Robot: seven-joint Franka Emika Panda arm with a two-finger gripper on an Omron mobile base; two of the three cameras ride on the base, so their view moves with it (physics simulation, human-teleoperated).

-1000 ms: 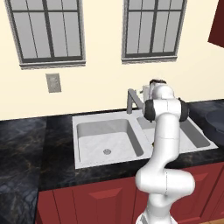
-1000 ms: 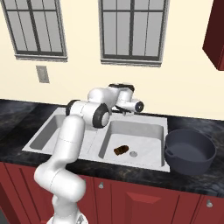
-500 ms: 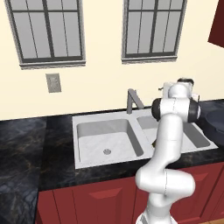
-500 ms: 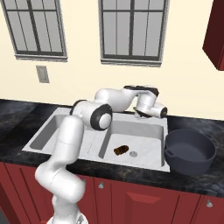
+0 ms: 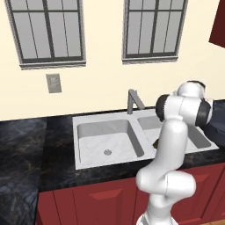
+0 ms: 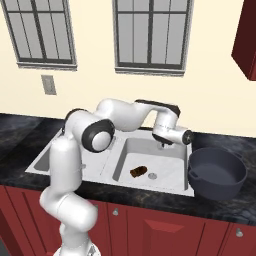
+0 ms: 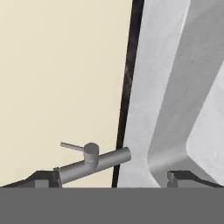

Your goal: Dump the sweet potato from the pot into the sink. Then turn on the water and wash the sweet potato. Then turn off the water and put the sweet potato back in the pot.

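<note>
You are looking at the sink [image 6: 75, 150], a light grey double basin set into a dark counter [image 6: 220, 205], so take everything below from it. The sweet potato [image 6: 138, 172] lies on the floor of the basin nearer the pot [image 6: 216, 172], just beside that basin's round drain [image 6: 152, 176] and apart from the basin walls. From the left base camera the arm covers most of that basin and you get only a dark sliver of the sweet potato [image 5: 155, 143] at the edge of the forearm. The pot stands upright on the counter just beside the sink's outer rim, on the side away from the larger basin [image 5: 107, 140]; you cannot see into it well enough to tell its contents.

Your gripper [image 6: 165, 143] hangs over the back of the sweet potato's basin, above the sweet potato and not touching it. In the hand view its two fingertips [image 7: 186, 177] stand spread wide at the bottom corners with nothing between them. That view is rolled on its side: the sink's rim [image 7: 148, 105] runs up the frame, and the grey faucet [image 7: 94, 164] with its thin lever sits low between the fingertips, further off, against the cream wall [image 7: 57, 78]. From the left base camera the faucet [image 5: 134, 101] rises at the back rim of the sink between the two basins.
</note>
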